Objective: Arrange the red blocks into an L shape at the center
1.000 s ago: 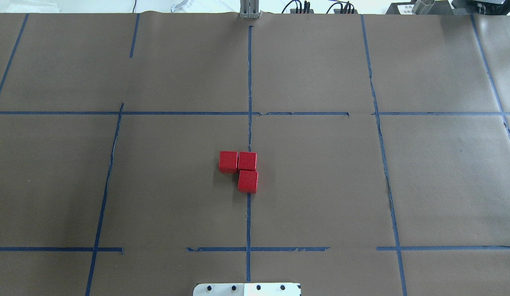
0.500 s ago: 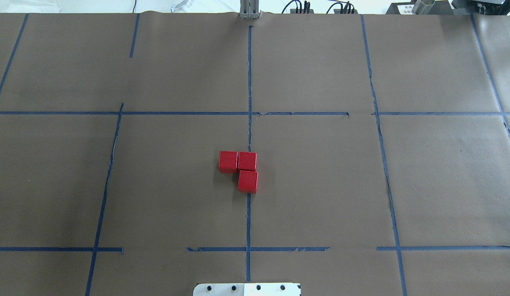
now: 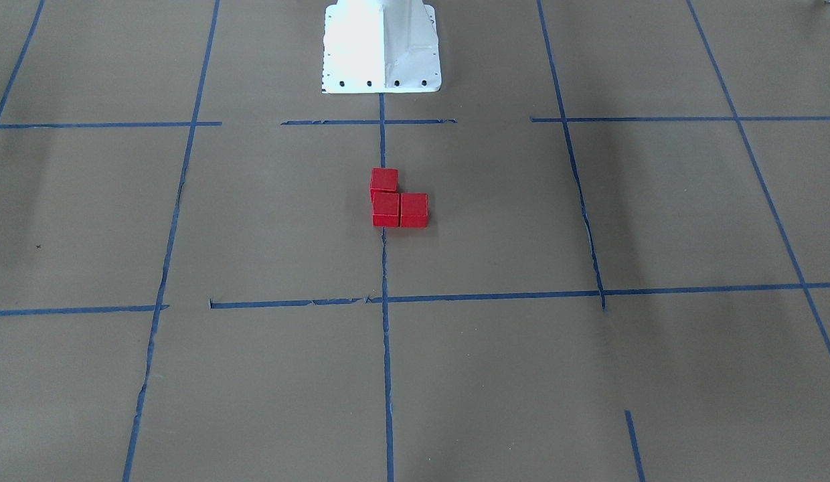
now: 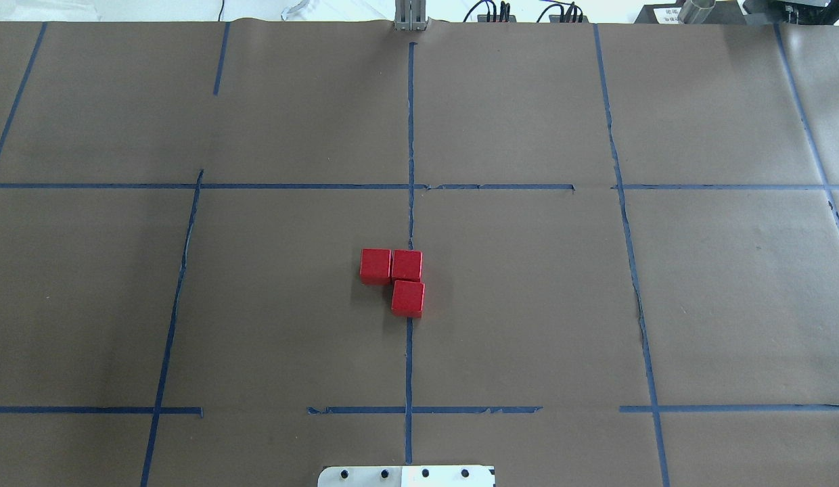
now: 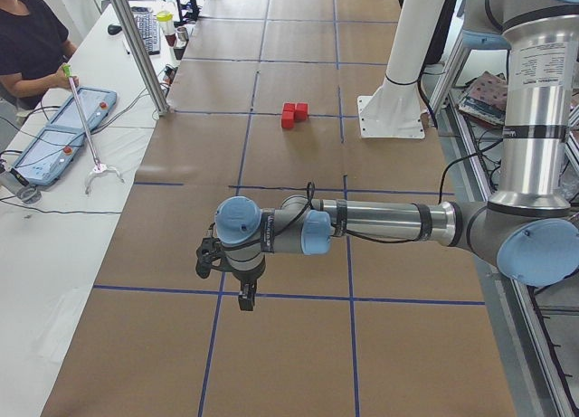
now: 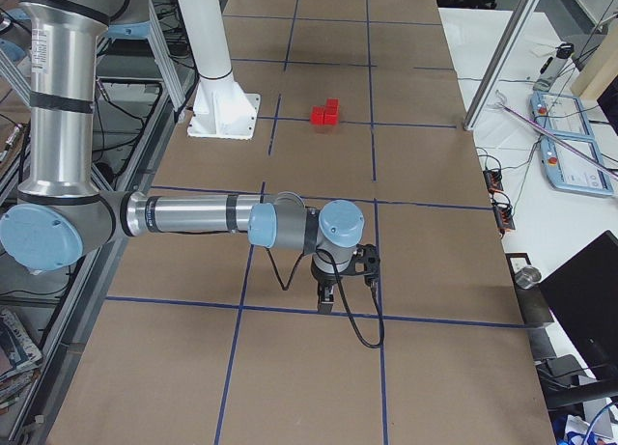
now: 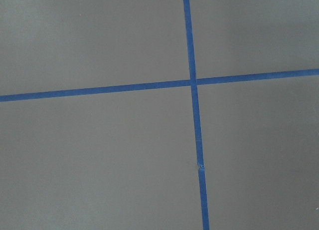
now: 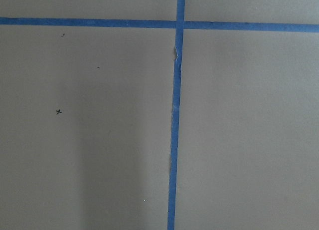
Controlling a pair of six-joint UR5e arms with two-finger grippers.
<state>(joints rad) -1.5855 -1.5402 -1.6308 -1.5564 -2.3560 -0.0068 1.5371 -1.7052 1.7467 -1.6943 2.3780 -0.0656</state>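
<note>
Three red blocks [image 4: 375, 265] [image 4: 406, 265] [image 4: 408, 298] sit touching in an L on the centre cell [image 4: 514, 297], across its blue tape line. They also show in the front-facing view [image 3: 386, 209], the exterior left view [image 5: 294, 112] and the exterior right view [image 6: 326, 114]. My left gripper [image 5: 244, 295] hangs over a tape crossing far from the blocks, near the table's left end. My right gripper [image 6: 325, 300] hangs likewise near the right end. Both show only in the side views, so I cannot tell whether they are open or shut. The wrist views show only paper and tape.
The white robot base plate [image 4: 406, 475] stands at the table's near edge, also in the front-facing view [image 3: 381, 47]. A metal post [image 5: 136, 46] and an operator [image 5: 27, 37] with a control tablet [image 5: 68, 132] are beyond the far side. Another post [image 6: 502, 59] stands there too.
</note>
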